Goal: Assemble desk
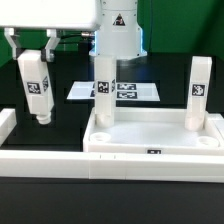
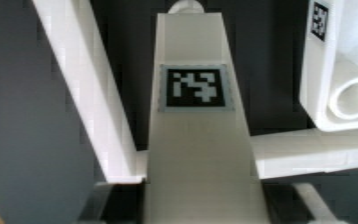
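The white desk tabletop (image 1: 150,137) lies rim up at the front of the exterior view, right of the middle. Two white legs stand upright in it, one at its far left corner (image 1: 103,85) and one at its far right corner (image 1: 198,92). My gripper (image 1: 32,50) is at the exterior view's upper left, shut on the top of a third tagged leg (image 1: 38,92), which hangs upright, left of the tabletop. In the wrist view this leg (image 2: 197,110) fills the middle between my fingers (image 2: 131,192). A tabletop corner with a round hole (image 2: 350,100) is beside it.
The marker board (image 1: 135,92) lies flat behind the tabletop. Low white border rails run along the exterior view's left (image 1: 7,125) and front (image 1: 50,162). One rail (image 2: 83,90) shows beside the held leg in the wrist view. The robot's base (image 1: 118,35) stands at the back.
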Robot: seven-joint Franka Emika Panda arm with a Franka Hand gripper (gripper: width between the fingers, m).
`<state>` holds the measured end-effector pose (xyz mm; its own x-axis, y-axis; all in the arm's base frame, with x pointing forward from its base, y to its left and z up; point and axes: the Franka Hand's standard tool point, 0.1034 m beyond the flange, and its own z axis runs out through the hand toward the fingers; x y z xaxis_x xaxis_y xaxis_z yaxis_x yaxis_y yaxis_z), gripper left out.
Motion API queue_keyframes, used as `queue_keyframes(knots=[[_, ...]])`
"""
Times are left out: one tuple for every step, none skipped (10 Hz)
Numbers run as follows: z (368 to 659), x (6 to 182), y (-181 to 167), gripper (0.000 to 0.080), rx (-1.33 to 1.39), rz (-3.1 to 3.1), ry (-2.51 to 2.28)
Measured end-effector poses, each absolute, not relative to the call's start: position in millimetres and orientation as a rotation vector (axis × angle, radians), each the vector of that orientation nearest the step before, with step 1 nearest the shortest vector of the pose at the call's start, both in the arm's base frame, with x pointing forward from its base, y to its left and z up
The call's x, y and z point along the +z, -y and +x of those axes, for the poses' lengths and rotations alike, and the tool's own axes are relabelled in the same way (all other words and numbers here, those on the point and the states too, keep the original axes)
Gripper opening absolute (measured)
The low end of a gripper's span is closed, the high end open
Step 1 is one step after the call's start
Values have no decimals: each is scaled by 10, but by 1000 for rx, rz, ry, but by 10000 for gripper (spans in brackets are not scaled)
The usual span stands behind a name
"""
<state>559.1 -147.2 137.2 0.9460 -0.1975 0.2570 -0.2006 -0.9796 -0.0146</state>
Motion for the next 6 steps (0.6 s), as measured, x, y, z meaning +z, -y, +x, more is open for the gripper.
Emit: queue_keyframes(knots=[[5696, 1443, 1336, 288, 430, 3088, 311], [5799, 1506, 1212, 288, 456, 3090, 300], [5901, 1575, 1062, 288, 472, 3098, 352], [6020, 1664, 889, 288, 476, 3109, 373], [6080, 1707, 794, 288, 473, 3119, 385], [6052, 1673, 844, 288, 467, 3115, 378]])
